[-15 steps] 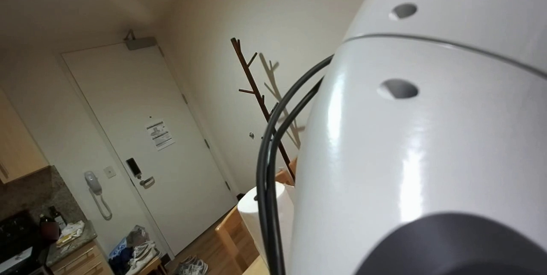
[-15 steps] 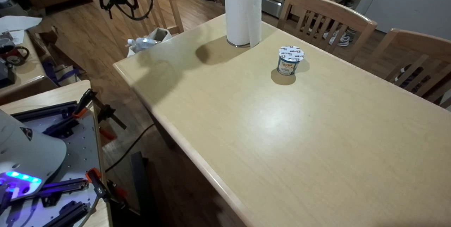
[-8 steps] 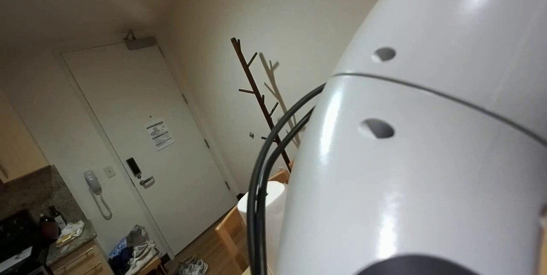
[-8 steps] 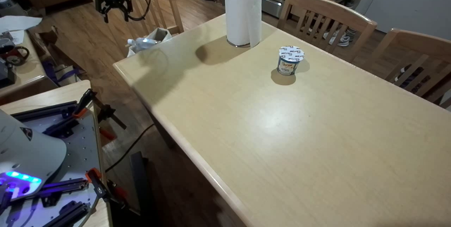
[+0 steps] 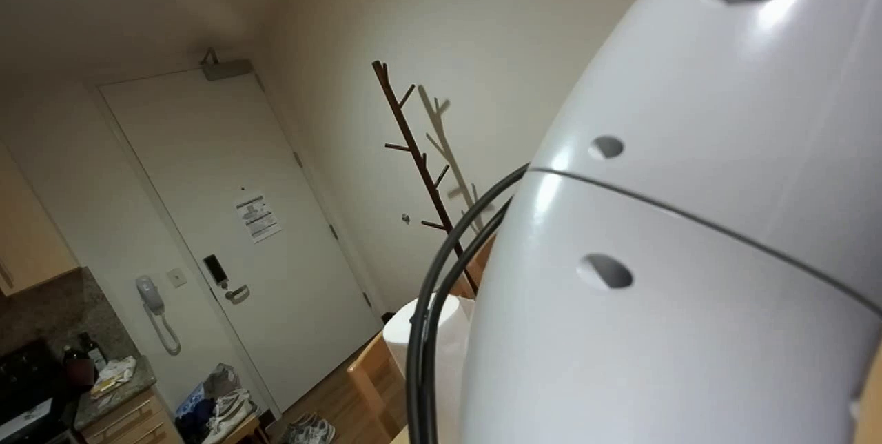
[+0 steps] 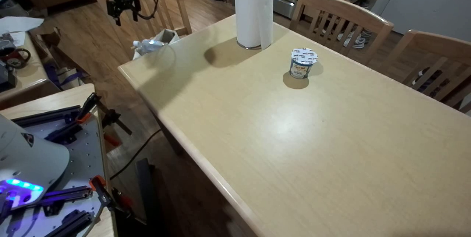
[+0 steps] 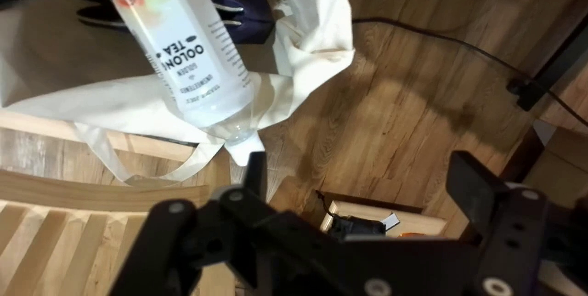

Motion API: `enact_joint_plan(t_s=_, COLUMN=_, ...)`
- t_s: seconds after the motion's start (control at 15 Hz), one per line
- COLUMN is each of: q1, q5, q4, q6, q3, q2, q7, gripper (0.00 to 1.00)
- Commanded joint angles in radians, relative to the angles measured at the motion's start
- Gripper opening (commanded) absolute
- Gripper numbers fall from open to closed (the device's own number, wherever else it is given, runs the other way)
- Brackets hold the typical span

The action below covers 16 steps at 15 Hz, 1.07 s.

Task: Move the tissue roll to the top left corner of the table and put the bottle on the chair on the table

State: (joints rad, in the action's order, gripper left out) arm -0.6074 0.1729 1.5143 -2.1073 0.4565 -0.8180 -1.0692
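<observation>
1. In an exterior view I see a pale door (image 5: 226, 175), cream wall (image 5: 510, 51) and dark coat stand (image 5: 415, 154).
2. Two slatted wooden chairs (image 6: 346, 7) stand along the far long edge of the worktop (image 6: 331, 163).
3. Below me lies wood-plank floor (image 7: 340, 116).
4. Light (image 6: 289, 124) glares off the worktop.

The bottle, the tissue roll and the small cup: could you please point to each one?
Bottle (image 7: 188, 59): in the wrist view, on its printed label.
Tissue roll (image 6: 253, 11): in an exterior view, on its paper side.
Small cup (image 6: 300, 69): in an exterior view, on its side below the lid.
</observation>
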Motion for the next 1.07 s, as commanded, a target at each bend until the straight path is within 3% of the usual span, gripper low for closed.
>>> enact_joint_plan(t_s=0.0, q1=0.010, q5=0.036, q4=-0.001, q6=-0.057, q3=0.015, q2=-0.027, q7=-0.149, gripper=1.00)
enact_joint_plan(t_s=0.07, q1=-0.004, q5=0.013, q4=-0.007, q6=-0.031, q3=-0.005, q2=-0.018, q7=-0.080, gripper=1.00)
enact_joint_plan(t_s=0.67, q1=-0.011, q5=0.105, q4=-0.002, q6=-0.137, q3=-0.064, q2=-0.076, q7=-0.155, gripper=1.00)
enact_joint_plan(t_s=1.0, q1=0.006, q5=0.126, q4=-0.020, q6=-0.230, q3=-0.055, q2=-0.124, q7=-0.262, gripper=1.00)
